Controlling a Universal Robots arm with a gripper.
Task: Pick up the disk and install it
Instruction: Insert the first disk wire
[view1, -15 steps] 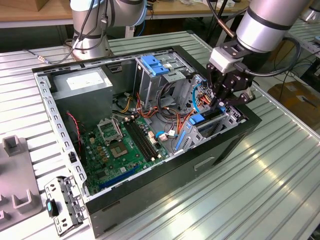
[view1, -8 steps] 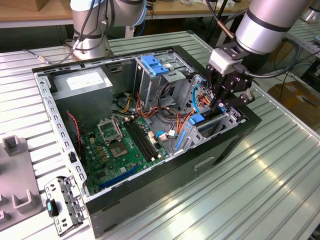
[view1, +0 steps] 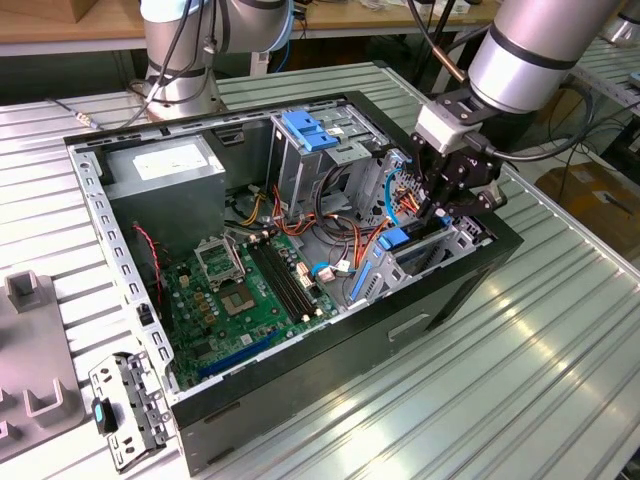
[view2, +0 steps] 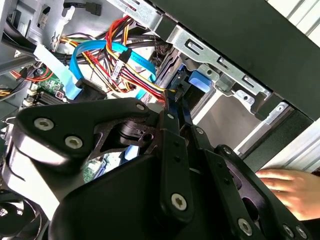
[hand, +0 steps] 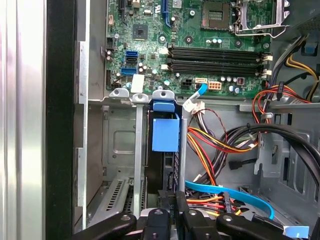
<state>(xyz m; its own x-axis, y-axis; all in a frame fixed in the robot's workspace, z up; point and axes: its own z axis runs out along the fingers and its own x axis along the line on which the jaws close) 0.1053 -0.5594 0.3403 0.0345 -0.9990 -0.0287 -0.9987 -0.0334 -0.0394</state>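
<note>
1. A grey metal table (view1: 560, 330) with long ribs fills the room's middle, and wooden benches stand behind it.
2. A black computer case (view1: 300, 400) lies open on the table, close to its far edge.
3. Inside the case there is a green board (view1: 240, 300) with long black slots.
4. A grey power box (view1: 165, 180) sits in the case's far corner, at the exterior view's left. It has a white label on top. The words on it are too small to read.
5. Red, yellow and orange wires (hand: 225, 142) bunch up in the middle of the case, with flat blue cables (view2: 95, 55) over them.
6. A tall grey cage with a blue latch (view1: 310, 130) stands by the case's back wall.
7. The disk (hand: 165, 132) stands on its thin edge in a metal bay, at the case's corner nearest the exterior view's right. Its blue rail (view1: 393, 238) pokes up from the bay.
8. The gripper (view1: 437, 212) reaches down into that corner. In the first wrist view its black fingers (hand: 187, 220) sit close together, pinching the near end of the disk.
9. In the second wrist view the gripper (view2: 172, 100) tip touches the blue rail.
10. A person's hand (view2: 290, 192) rests just outside the case wall.
11. A small metal bracket (view1: 125, 410) with a teal clip lies on the table, beside the case's near corner.
</note>
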